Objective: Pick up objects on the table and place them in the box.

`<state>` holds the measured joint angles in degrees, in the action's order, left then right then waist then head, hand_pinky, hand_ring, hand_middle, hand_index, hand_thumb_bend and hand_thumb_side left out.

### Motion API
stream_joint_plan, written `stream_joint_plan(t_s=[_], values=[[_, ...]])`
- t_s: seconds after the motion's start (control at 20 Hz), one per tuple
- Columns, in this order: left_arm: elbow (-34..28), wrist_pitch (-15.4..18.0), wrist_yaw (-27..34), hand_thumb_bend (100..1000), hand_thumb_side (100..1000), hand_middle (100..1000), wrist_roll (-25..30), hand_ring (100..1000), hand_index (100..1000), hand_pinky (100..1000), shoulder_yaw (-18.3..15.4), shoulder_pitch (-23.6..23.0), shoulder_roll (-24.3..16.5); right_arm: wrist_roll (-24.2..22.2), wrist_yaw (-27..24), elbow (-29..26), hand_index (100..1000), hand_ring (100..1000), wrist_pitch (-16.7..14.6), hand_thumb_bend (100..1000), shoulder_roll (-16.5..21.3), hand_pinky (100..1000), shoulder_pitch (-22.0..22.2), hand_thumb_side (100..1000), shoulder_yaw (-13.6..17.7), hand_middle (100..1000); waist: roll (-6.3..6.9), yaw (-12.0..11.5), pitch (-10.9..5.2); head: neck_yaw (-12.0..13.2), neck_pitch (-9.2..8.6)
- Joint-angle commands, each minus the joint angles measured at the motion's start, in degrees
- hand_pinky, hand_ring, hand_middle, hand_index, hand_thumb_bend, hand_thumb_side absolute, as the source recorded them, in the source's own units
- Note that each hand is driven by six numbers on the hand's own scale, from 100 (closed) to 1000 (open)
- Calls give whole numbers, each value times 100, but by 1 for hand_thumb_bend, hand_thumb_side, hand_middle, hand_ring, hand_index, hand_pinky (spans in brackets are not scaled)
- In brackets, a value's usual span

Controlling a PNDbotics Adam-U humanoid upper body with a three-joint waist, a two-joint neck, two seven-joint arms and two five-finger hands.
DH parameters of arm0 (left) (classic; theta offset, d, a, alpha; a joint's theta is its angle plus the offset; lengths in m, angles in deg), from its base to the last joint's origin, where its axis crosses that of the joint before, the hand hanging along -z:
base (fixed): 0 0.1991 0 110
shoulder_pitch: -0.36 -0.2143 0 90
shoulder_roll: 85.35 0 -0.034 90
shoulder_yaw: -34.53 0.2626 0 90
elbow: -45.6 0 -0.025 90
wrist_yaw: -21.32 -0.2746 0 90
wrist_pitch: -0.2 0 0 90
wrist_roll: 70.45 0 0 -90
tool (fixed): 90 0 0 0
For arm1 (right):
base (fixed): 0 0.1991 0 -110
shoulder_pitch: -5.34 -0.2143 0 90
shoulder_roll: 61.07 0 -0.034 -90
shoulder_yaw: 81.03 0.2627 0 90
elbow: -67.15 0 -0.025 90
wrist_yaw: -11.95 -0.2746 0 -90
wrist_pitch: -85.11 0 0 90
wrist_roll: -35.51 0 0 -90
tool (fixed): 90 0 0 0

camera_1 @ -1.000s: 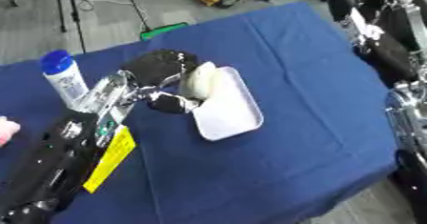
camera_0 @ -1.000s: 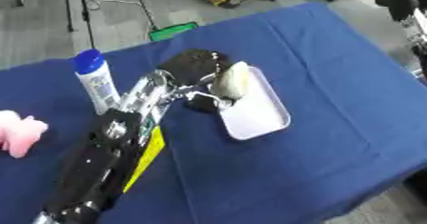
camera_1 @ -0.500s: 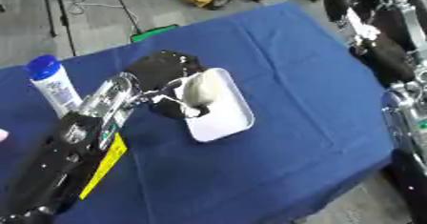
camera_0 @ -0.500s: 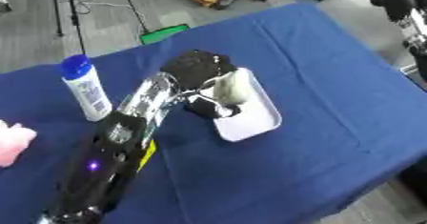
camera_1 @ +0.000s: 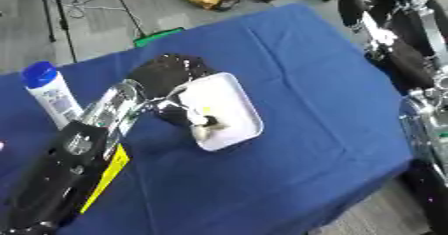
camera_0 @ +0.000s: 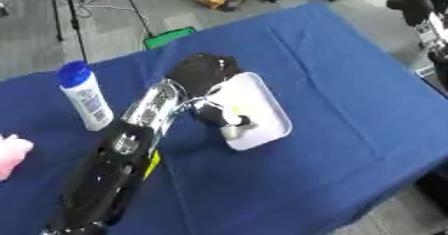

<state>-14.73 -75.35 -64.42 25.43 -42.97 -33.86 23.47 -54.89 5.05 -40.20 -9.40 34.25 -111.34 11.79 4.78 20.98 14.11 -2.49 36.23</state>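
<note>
A blue-clothed tabletop [camera_0: 350, 79] carries a white tray [camera_0: 262, 101] near its middle. The left hand [camera_0: 206, 74] reaches over the tray's left rim to deliver; its fingers are opening.

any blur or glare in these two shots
Left eye view: the left hand over the white tray is smeared, the bottle label unreadable. Right eye view: similarly soft, with the right arm blurred at the edge; no strong glare in either.

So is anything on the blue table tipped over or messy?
Nothing stands out. The white bottle with the blue cap stands upright, and the shallow white tray lies flat on the blue cloth, with the robot's left hand reaching into it.
</note>
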Motion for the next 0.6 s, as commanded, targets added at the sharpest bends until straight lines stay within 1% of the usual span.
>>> stream_joint_plan(t_s=[0.05, 0.15, 0.2, 0.3, 0.35, 0.4, 0.45, 0.5, 0.55, 0.6], values=[[-325, -169, 486, 659, 855, 819, -88, 760, 893, 737, -195, -30, -220, 43, -22, -95, 855, 836, -1, 439, 83, 838, -1, 476, 85, 852, 8, -79, -228, -34, -1], [-668, -361, 1198, 655, 847, 807, -31, 751, 884, 727, -354, -171, -399, 69, -12, -82, 855, 836, 3, 439, 91, 838, 55, 476, 112, 852, -4, -176, -258, -64, 28], [-974, -508, 1688, 651, 831, 763, -68, 700, 833, 682, -497, -273, -500, 83, -7, -73, 855, 836, 7, 440, 90, 838, 82, 475, 127, 853, -10, -251, -269, -94, 33], [-1892, -873, 3002, 652, 835, 768, -234, 700, 819, 674, -756, -565, -824, 108, 9, -50, 854, 836, 16, 440, 98, 839, 148, 475, 158, 853, -12, -403, -289, -167, 46], [-2439, -1073, 3706, 652, 835, 768, -372, 700, 819, 674, -879, -747, -1028, 121, 20, -38, 854, 836, 20, 440, 106, 839, 182, 475, 175, 853, -9, -475, -297, -201, 56], [-2960, -1259, 4331, 642, 860, 783, -556, 711, 817, 677, -1041, -952, -1240, 137, 32, -26, 854, 836, 24, 441, 115, 839, 220, 474, 196, 854, -3, -584, -303, -257, 62], [-3431, -1419, 4897, 642, 860, 783, -751, 711, 817, 677, -1177, -1158, -1432, 153, 43, -21, 854, 836, 25, 441, 123, 839, 249, 474, 215, 854, 3, -658, -306, -293, 66], [-3794, -1540, 5344, 634, 880, 786, -929, 713, 815, 677, -1297, -1335, -1584, 167, 53, -17, 854, 836, 26, 441, 129, 839, 274, 474, 230, 854, 8, -730, -307, -328, 65], [-4053, -1626, 5688, 634, 880, 786, -1065, 713, 815, 677, -1372, -1465, -1694, 176, 61, -17, 854, 836, 26, 441, 132, 839, 289, 474, 240, 854, 11, -770, -307, -346, 65], [-4256, -1686, 5950, 640, 931, 787, -1290, 718, 810, 680, -1577, -1723, -1822, 191, 64, -9, 853, 836, 32, 441, 138, 839, 320, 474, 262, 854, 15, -895, -296, -384, 66]])
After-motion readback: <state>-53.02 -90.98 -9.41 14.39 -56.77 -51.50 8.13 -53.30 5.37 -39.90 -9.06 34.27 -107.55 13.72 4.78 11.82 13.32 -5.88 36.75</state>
